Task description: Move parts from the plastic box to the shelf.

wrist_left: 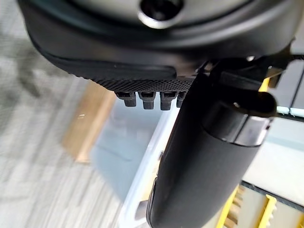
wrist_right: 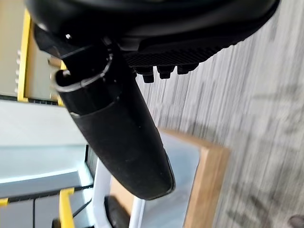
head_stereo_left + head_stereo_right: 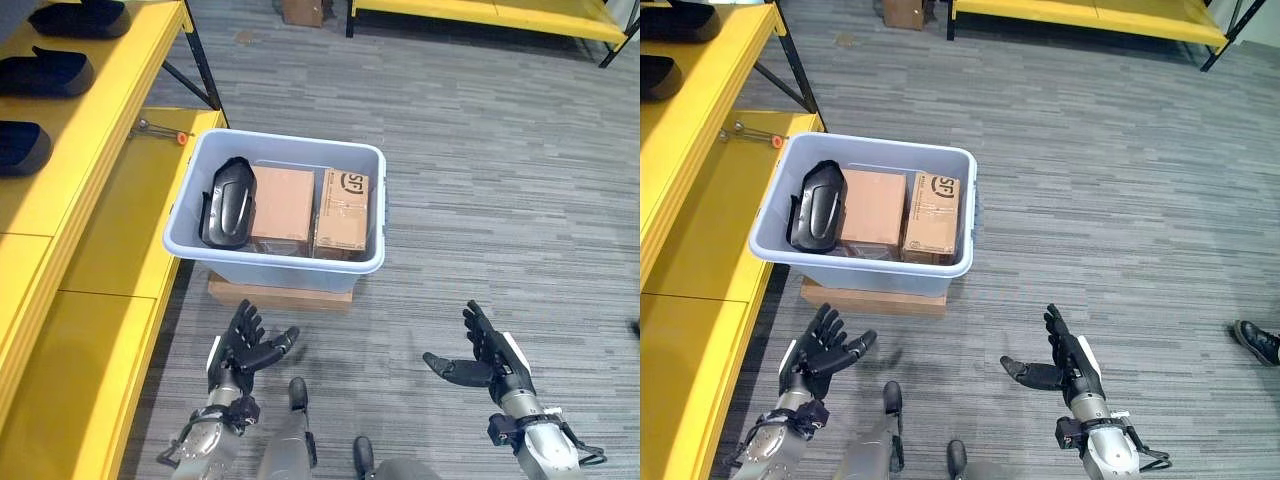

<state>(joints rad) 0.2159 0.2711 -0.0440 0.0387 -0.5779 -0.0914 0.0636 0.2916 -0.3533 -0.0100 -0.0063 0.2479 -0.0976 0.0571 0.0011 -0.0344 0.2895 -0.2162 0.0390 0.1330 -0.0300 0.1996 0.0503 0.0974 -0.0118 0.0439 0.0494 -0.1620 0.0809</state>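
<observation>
both hands hang low in front of the plastic box (image 3: pixel 275 270), palms turned inward toward each other. the left hand (image 3: pixel 240 350) has its fingers spread and straight, thumb out to the side, holding nothing and touching nothing. the right hand (image 3: pixel 490 358) is likewise loose and spread, thumb pointing toward the left hand, with nothing in it.

the pale grey-blue box sits on a cardboard box on the floor, well ahead of both hands. inside it, at its left end, a black moulded part (image 3: pixel 229 202) leans against the wall, its long axis running away from the robot. beside the part stand two cardboard cartons (image 3: pixel 310 210), side by side.

more black parts (image 3: pixel 45 72) lie in a row on the upper level of the yellow shelf (image 3: pixel 100 200) just left of the box. the floor is grey striped carpet (image 3: pixel 480 180); another yellow rack (image 3: pixel 480 12) stands at the far side.
</observation>
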